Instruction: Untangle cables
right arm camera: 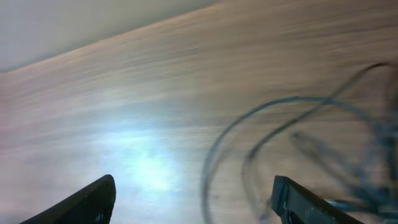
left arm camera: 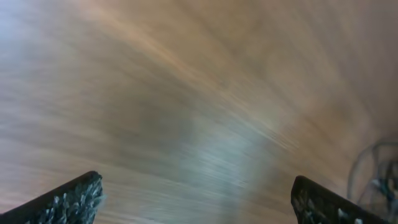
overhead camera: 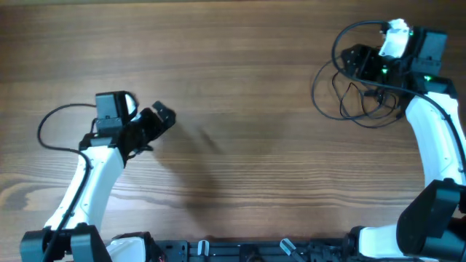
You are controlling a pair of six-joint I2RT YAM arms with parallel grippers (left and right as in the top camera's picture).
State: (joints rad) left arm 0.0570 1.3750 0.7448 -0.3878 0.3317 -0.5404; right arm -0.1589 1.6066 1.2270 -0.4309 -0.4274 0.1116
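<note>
The cables (overhead camera: 348,94) are thin black cords in loose tangled loops on the wooden table (overhead camera: 247,131) at the far right. My right gripper (overhead camera: 358,61) is open, over the top of the loops. In the blurred right wrist view the loops (right arm camera: 292,143) lie between and right of its open fingers (right arm camera: 196,199). My left gripper (overhead camera: 162,118) is open over bare wood at the left, far from the cables. In the left wrist view its fingers (left arm camera: 199,202) are spread wide, and a blurred bit of cable (left arm camera: 373,171) shows at the right edge.
Thicker black robot cables arc beside the left arm (overhead camera: 51,127) and over the right arm (overhead camera: 408,87). The arm bases and a black rail (overhead camera: 240,251) line the front edge.
</note>
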